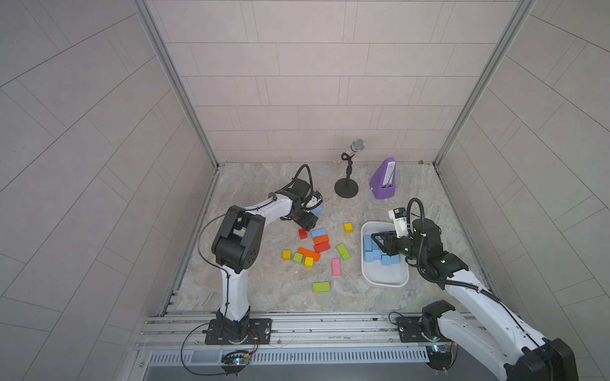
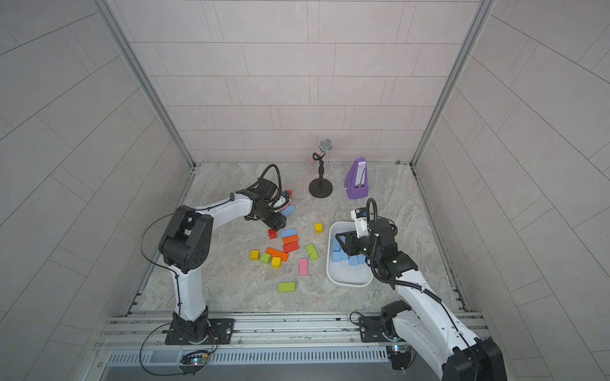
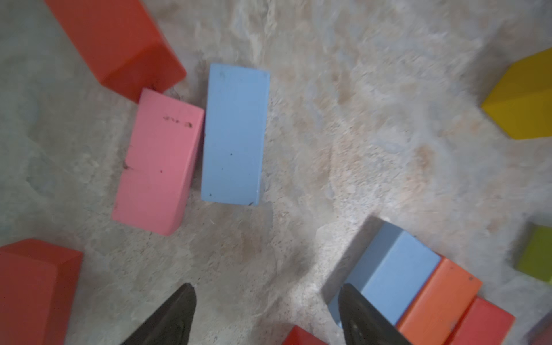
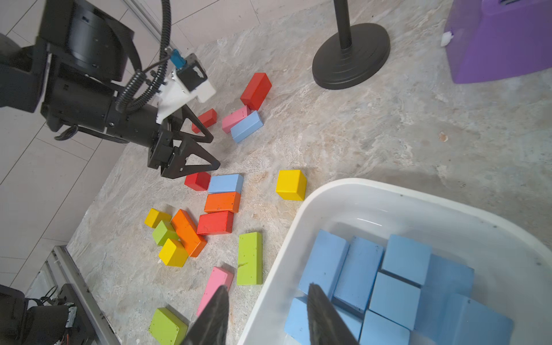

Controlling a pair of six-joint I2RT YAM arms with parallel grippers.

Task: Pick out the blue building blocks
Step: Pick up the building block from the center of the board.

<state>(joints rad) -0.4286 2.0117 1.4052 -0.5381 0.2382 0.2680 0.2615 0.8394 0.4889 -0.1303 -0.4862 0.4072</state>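
Though scuffed, matte oblong blue block

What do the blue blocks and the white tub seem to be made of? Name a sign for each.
Blue blocks: likely painted wood; matte, with dark scuffs and chipped corners. White tub: likely plastic; smooth, glossy, rounded rim with highlights.

No text, label or number can be read anywhere.

Microphone stand near purple metronome, both upright.
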